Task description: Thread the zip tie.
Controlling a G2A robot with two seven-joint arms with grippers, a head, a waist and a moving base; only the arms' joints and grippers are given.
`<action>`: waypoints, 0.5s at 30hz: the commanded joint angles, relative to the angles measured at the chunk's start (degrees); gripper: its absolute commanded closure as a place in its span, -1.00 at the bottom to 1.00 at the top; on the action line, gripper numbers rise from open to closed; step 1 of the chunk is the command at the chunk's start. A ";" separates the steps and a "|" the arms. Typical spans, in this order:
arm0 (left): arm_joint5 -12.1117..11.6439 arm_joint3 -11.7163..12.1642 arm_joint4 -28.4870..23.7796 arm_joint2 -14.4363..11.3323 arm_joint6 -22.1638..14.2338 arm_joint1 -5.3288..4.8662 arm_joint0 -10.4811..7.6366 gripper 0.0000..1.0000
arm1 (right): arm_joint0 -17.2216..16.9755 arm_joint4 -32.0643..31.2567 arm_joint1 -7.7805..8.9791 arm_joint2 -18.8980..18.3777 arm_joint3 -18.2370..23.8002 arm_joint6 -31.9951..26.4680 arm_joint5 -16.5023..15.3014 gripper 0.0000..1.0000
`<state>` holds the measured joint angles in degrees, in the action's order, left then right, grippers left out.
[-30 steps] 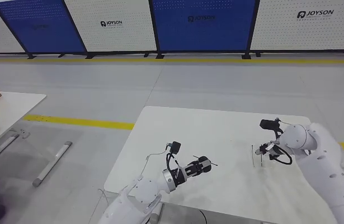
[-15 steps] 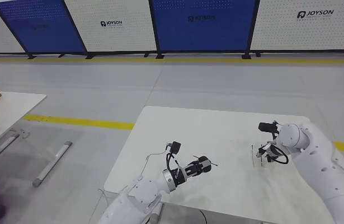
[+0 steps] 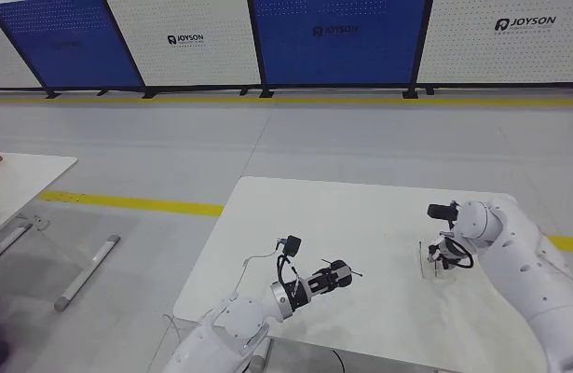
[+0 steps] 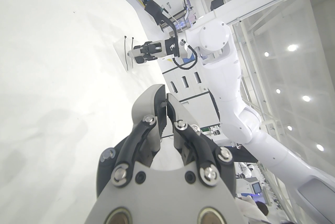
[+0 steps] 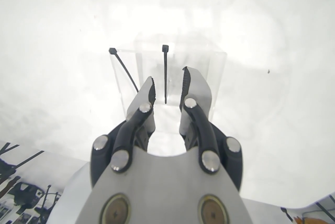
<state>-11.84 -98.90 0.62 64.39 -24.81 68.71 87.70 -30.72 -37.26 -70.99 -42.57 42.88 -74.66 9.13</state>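
Observation:
Two black zip ties lie on a clear stand [image 5: 214,70] near the table's right side. One zip tie [image 5: 165,73] lies straight, its length running between the fingers of my open right gripper [image 5: 167,78], which hovers just over the stand. The other zip tie [image 5: 123,66] leans off to one side of the fingers. From above, the right gripper [image 3: 441,254] is over the stand [image 3: 426,266]. My left gripper [image 3: 344,272] is held above the table's front, shut on a thin black zip tie [image 3: 356,273] that pokes out past its tips. The left gripper [image 4: 165,94] faces the right gripper [image 4: 132,53].
The white table [image 3: 361,214] is bare between the two arms. Its front edge runs close under the left arm. A second white table [image 3: 25,177] stands far off to the left across the grey floor.
The right arm has lowered its gripper a little toward the stand. The left arm has kept still.

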 commanded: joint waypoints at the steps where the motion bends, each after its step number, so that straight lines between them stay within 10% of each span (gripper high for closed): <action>1: 0.00 0.00 0.00 0.00 0.00 0.00 0.00 1.00 | 0.62 0.05 -0.58 0.63 -1.44 0.18 -0.32 0.52; 8: 0.00 0.00 0.00 0.00 0.00 0.00 0.00 1.00 | 2.76 0.45 -2.83 2.71 -6.92 0.69 -1.50 0.54; 15: 0.00 0.00 0.00 0.00 0.00 0.00 0.00 1.00 | 4.47 0.92 -4.73 3.87 -11.28 1.70 -2.65 1.00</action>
<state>-11.84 -98.90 0.62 64.39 -24.81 68.71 87.70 -26.44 -36.38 -75.52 -38.79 32.11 -73.11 6.62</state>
